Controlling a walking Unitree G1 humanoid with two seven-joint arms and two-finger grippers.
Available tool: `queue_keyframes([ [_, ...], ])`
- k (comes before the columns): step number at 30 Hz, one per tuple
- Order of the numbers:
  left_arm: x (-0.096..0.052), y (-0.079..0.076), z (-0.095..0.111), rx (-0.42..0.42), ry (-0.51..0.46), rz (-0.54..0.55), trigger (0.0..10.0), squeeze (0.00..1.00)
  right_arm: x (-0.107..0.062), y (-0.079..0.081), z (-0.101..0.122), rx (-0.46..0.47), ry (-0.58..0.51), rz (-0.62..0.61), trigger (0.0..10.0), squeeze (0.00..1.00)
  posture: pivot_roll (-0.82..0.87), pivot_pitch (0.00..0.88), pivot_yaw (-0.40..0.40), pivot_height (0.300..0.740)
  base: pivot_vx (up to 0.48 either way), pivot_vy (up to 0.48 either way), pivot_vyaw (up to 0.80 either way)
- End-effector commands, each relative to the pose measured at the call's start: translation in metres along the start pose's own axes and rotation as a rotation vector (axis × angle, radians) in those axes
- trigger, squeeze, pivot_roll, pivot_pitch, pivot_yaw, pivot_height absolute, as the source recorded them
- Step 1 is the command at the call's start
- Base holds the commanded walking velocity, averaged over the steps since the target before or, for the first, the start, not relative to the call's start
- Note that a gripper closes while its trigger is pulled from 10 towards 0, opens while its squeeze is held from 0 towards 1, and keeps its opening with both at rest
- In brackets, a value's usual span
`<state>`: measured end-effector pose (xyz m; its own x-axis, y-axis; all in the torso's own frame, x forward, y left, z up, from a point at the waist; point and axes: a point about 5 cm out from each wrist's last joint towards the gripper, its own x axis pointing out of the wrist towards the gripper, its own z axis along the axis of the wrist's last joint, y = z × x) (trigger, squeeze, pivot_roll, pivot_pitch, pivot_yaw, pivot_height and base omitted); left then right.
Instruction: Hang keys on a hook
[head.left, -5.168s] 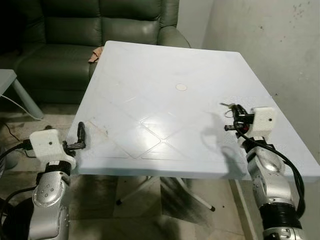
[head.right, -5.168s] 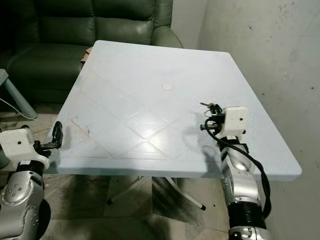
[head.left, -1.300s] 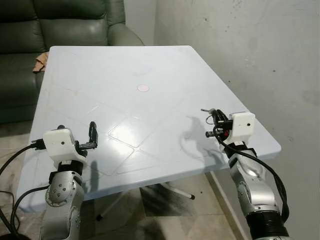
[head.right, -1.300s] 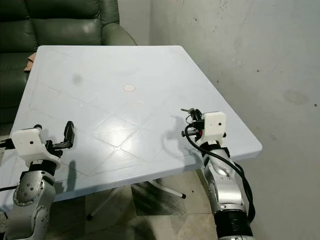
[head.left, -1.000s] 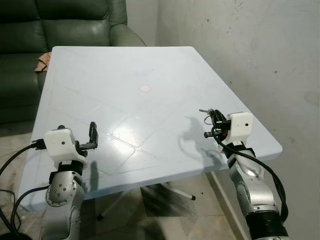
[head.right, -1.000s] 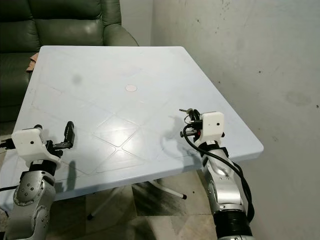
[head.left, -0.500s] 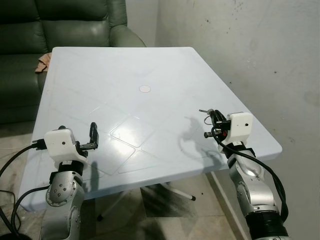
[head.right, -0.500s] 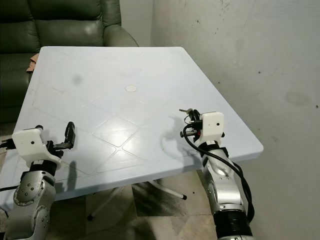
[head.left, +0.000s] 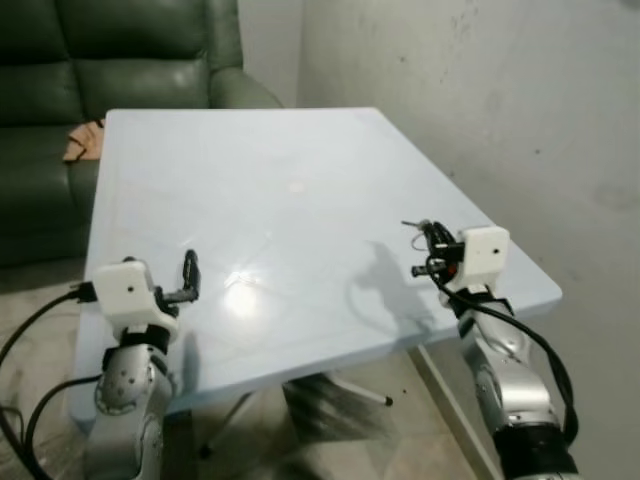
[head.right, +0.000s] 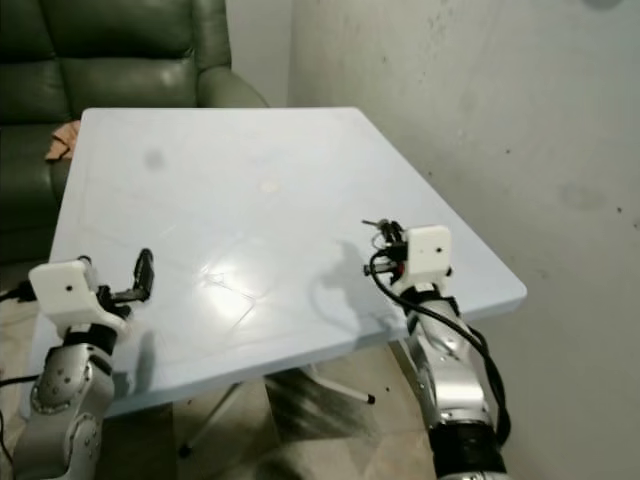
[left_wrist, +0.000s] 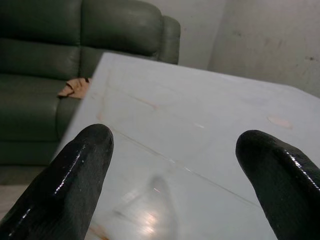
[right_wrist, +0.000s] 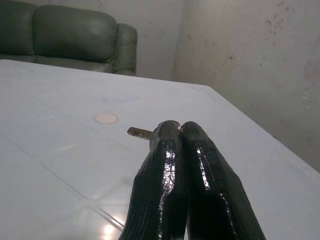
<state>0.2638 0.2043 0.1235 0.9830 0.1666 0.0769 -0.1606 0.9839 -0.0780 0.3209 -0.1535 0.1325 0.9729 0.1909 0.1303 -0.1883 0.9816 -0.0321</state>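
While the right pincer (head.right: 385, 247) was held above the pale blue plastic counter (head.left: 260, 190) near its right edge, small metal keys (right_wrist: 139, 132) were pinched between its closed fingers. The left pincer (head.left: 189, 277) was spread open over the counter's near left corner.

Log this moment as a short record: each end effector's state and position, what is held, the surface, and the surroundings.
right end effector: shut on keys, raised over the table's right side
keys: metal tip pokes out past the fingertips
left end effector: open, holding nothing, over the table's near left edge
table: pale blue plastic, round cap at centre
sofa: dark green, behind the table
wall: grey, to the right
hook: none visible
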Motion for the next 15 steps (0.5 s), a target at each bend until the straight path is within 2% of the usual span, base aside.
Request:
queue_keyframes([
  [1,0.0003,-0.0045,0.0015,-0.012,0.000,-0.007,10.0,0.00,-0.0003,-0.0067,0.0032,-0.007,-0.013,-0.012,10.0,0.00,0.03,0.035,-0.065,0.740,0.000,0.000,0.00],
  [15,-0.0011,-0.0038,0.0020,-0.004,0.008,0.001,10.0,0.00,-0.0025,-0.0062,0.0043,-0.005,-0.023,-0.005,10.0,0.00,0.03,0.041,-0.068,0.740,0.000,0.000,0.00],
])
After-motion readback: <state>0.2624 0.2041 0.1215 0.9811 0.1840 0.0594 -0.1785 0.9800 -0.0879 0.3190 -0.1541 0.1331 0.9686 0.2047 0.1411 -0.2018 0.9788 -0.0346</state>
